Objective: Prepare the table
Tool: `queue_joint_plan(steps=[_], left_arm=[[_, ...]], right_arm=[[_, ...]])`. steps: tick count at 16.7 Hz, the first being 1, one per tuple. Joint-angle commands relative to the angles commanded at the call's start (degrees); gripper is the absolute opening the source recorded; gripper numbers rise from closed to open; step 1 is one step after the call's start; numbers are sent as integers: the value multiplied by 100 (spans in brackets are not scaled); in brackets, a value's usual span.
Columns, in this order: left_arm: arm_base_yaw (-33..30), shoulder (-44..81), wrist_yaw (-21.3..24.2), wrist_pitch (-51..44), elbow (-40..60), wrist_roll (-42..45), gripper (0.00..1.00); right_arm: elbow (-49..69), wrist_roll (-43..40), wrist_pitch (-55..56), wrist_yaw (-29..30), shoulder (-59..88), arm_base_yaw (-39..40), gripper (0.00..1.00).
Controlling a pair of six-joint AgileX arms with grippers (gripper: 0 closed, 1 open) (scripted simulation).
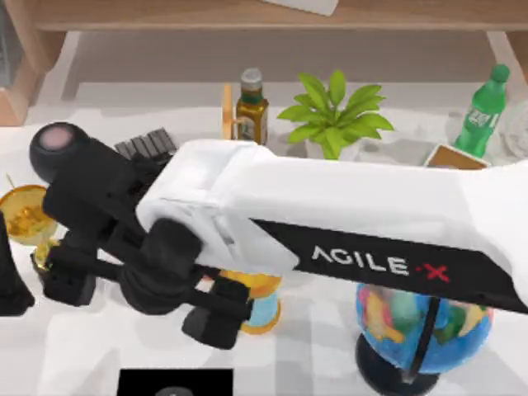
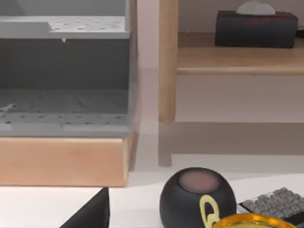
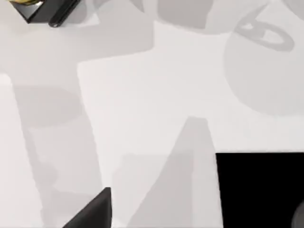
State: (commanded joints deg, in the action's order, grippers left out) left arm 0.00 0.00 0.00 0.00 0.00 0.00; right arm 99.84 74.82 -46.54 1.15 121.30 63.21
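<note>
The white table (image 1: 91,355) carries many objects. My right arm reaches from the right across the table, and its right gripper (image 1: 144,297) hangs low over the front left part, above bare tabletop (image 3: 142,104). A black rectangle (image 1: 173,381) lies just in front of it at the table's front edge. My left gripper (image 1: 8,280) stays at the left edge, beside a gold trophy cup (image 1: 25,219). The left wrist view faces a black round speaker (image 2: 197,197) and the shelf behind it.
Along the back stand a black keyboard (image 1: 148,144), an oil bottle (image 1: 252,107), a potted plant (image 1: 334,115) and a green bottle (image 1: 483,111). A globe (image 1: 421,326) stands front right. An orange and blue object (image 1: 260,305) lies under the arm. A wooden shelf (image 1: 272,16) spans the rear.
</note>
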Motion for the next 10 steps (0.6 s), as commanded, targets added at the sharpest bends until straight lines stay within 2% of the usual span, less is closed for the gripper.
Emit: queue_joint_plan(steps=[5,10], left_arm=[[0,0,0,0,0,0,100],[0,0,0,0,0,0,100]], right_arm=[[-861,306,2237,-677,-1102,-1793,100],[-2251,635,4974,-1452,-1972,-4240,100]])
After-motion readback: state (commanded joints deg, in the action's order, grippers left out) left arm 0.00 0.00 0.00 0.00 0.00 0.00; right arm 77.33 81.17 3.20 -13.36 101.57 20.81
